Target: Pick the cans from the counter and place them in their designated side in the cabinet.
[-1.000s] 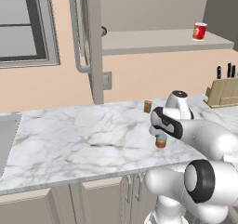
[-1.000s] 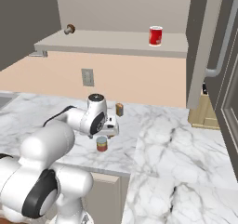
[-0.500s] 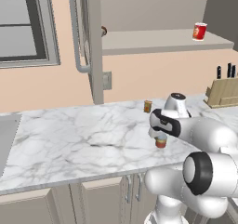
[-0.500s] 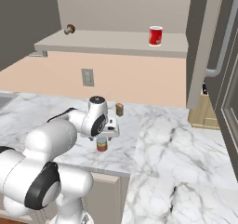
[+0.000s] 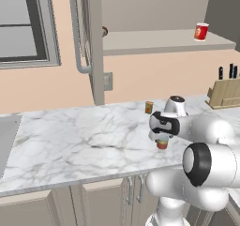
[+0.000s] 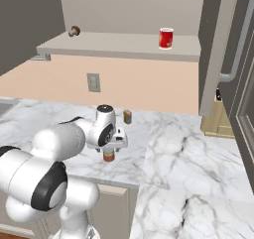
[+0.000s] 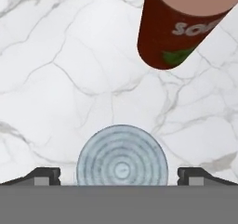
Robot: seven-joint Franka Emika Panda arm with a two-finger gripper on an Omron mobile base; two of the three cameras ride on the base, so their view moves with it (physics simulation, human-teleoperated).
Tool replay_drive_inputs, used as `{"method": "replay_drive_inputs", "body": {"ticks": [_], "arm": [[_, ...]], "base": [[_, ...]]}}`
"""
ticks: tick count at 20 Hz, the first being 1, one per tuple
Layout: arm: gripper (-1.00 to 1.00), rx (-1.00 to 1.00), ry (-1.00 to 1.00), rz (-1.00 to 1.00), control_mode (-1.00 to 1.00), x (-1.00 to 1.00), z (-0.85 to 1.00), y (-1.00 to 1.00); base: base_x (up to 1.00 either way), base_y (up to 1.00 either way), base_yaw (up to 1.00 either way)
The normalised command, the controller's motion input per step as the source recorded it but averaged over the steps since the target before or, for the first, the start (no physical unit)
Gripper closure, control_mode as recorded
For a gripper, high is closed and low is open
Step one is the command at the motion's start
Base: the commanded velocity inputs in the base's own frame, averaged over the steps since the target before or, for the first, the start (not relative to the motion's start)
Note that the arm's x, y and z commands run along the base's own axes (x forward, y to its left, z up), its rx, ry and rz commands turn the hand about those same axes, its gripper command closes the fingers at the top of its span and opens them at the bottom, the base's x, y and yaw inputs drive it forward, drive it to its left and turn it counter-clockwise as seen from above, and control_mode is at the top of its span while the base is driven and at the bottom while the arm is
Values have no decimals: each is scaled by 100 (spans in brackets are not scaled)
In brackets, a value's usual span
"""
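the end effector (image 7: 119, 174) hangs straight down over the shorter can (image 7: 122, 156), jaws spread wide with one dark fingertip (image 7: 42, 175) on each side of the can's round teal top and clear space between tips and can; nothing is gripped. in the left base view the end effector (image 5: 161, 137) sits just above that can (image 5: 162, 143), which stands upright on the white marble surface (image 5: 79, 145) near its front edge, long axis vertical; the right base view shows the same can (image 6: 108, 156) beneath the hand. the taller dark red can (image 7: 183, 25) stands upright too, farther back on the surface and well apart from the first; it is small by the wall in the left base view (image 5: 149, 107) and right base view (image 6: 127, 116). the cabinet (image 5: 159, 41) above has its door (image 5: 93, 42) swung open, and a bright red can (image 5: 201, 32) rests on its shelf. compared with half a second ago, the hand has come lower onto the shorter can, and both cans are where they were.
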Motion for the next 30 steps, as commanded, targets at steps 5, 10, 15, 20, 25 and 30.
{"method": "replay_drive_inputs", "body": {"ticks": [5, 10, 15, 20, 25, 30], "arm": [[-100, 0, 1, 1, -100, 6, -13, 0], [-100, 0, 0, 1, -100, 2, -12, 0], [100, 0, 0, 1, -100, 0, -10, 0], [100, 0, 0, 0, -100, 0, -3, -1], [100, 0, 0, 0, -100, 0, 10, -2], [100, 0, -1, 1, -100, 0, 34, -4]], "base": [[0, 0, 0], [0, 0, 0], [0, 0, 0], [0, 0, 0], [0, 0, 0], [0, 0, 0]]}}
